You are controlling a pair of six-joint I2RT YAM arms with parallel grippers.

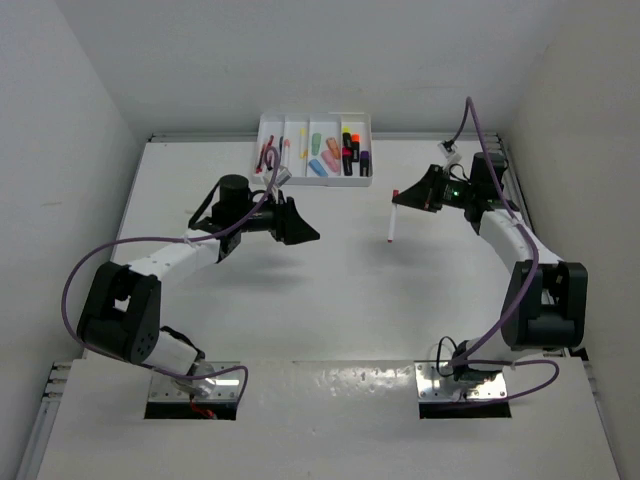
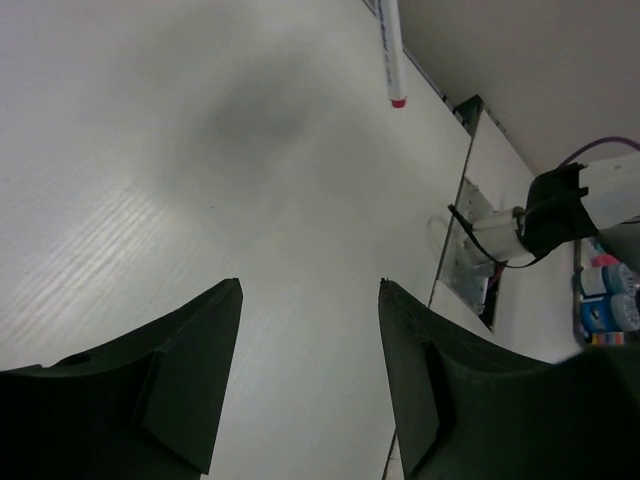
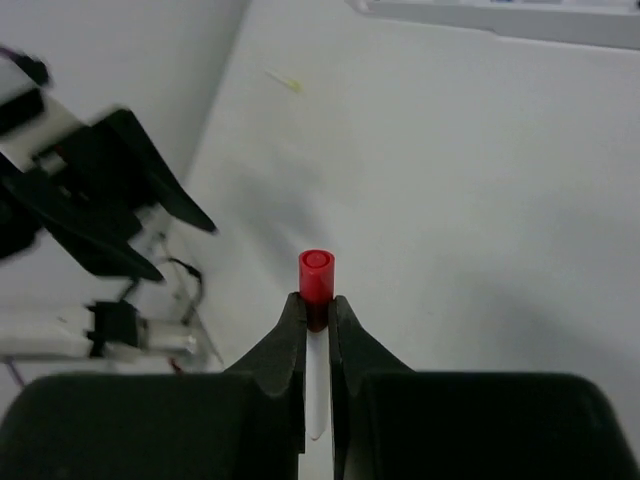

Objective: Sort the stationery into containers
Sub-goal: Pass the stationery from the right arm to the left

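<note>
Top external view gives you the white worktop (image 1: 330, 300), with the four-compartment tray (image 1: 315, 116) at its far edge and highlighters (image 1: 333, 158) lying inside. Your left fingers (image 1: 300, 234) hang released and empty. Your right fingers (image 3: 285, 345) are clenched on a red-capped white pen (image 1: 392, 222), held above the worktop, well apart from the tray.

Your right gripper (image 3: 316, 308) has its black fingers (image 3: 280, 352) pinched tight on a white pen (image 3: 317, 385). The barrel runs down beyond them, away from the camera, and the red cap (image 3: 316, 272) pokes out just past the fingertips. Beyond it lies the white desk (image 3: 480, 200). At upper left you can see the left gripper (image 3: 185, 253), blurred, its dark fingers spread apart, well away from the pen.
</note>
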